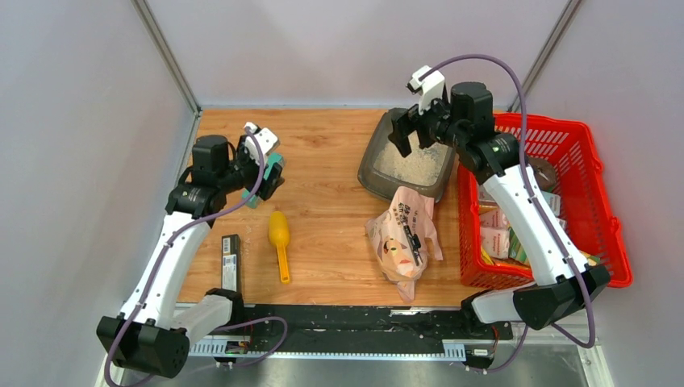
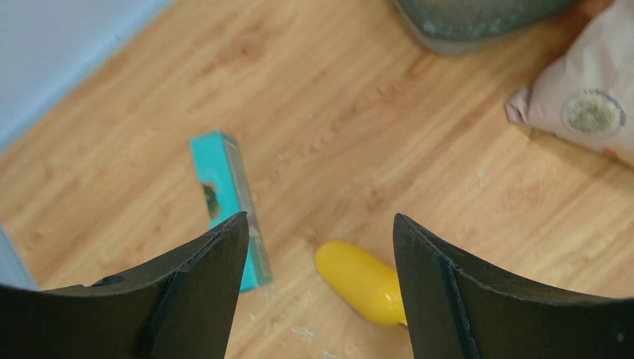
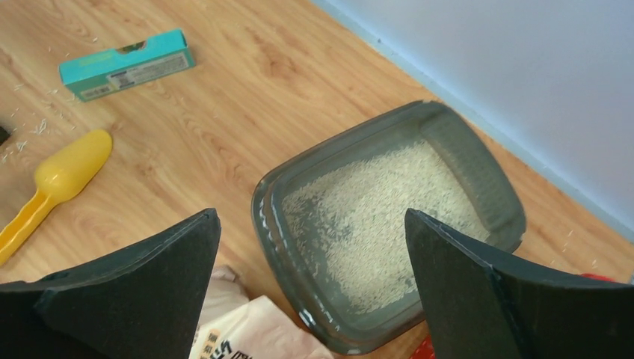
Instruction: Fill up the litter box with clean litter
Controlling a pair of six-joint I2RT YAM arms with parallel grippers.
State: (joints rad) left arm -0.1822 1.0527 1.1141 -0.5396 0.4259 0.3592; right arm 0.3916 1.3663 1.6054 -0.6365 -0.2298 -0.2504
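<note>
Table (image 1: 323,161) with litter box (image 1: 372,164), scoop (image 1: 279,234), bag (image 1: 403,235)

Dark grey litter box (image 3: 478,168), pale beige clean litter (image 3: 366,217); at its six o'clock a pink-white printed bag (image 1: 401,234). Yellow scoop (image 1: 279,234), teal carton (image 3: 125,63), red mesh basket (image 1: 605,218).

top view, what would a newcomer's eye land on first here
The bright red mesh basket at the right edge, holding boxes. Next the grey litter box at the back, a layer of pale litter inside, with the pink bag and yellow scoop lying nearer.
</note>
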